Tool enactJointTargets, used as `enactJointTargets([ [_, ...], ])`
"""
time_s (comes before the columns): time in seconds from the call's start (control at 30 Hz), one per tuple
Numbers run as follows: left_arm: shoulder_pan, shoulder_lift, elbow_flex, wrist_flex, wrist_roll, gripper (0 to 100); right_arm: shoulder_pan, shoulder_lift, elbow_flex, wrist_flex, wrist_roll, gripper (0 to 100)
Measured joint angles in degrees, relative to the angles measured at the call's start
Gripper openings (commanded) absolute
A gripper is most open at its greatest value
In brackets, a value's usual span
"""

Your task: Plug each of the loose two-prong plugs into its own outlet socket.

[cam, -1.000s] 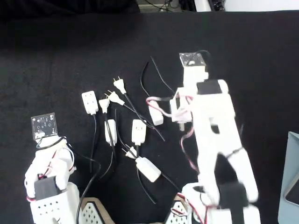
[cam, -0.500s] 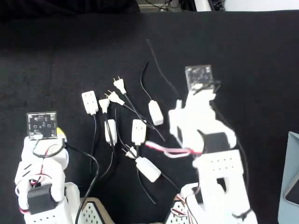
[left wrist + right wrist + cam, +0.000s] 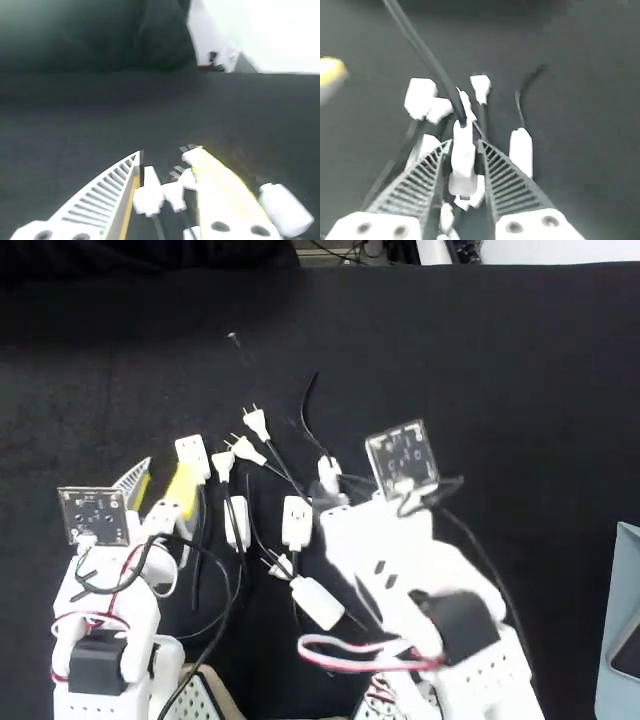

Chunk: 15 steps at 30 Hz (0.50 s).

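Now: corded plug (image 3: pixel 462 167) clamped inside right claw (image 3: pixel 465 145); left claw (image 3: pixel 166 155) spread wide.

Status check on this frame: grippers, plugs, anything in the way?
Right gripper shut on a plug. Left gripper open near loose plugs. Black cords crisscross the pile.

In the high view the black counter (image 3: pixel 560 390) is lit evenly from above. Hardly any shadow is cast on it, and the white arm shells and a loose plug (image 3: pixel 257 423) are washed out against the dark cloth. In the left wrist view the spread fingers of the left hand (image 3: pixel 165 156) are smeared by blur, and a glaring white patch is blown out in the room behind. In the right wrist view the plug (image 3: pixel 463 160) clamped in the right hand (image 3: pixel 465 145) is softened, and its edges are lost.
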Motion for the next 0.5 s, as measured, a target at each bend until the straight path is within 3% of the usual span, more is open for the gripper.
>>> enactJointTargets([
  [0.33, 10.5, -0.1, -4.1, -1.1, 2.3, 16, -17.5, -6.0, 0.0, -0.5, -0.1, 1.1],
  [0.5, 16.3, -0.1, -8.7, -1.1, 2.3, 16, -21.2, -5.1, 0.0, -0.5, -0.1, 1.1],
])
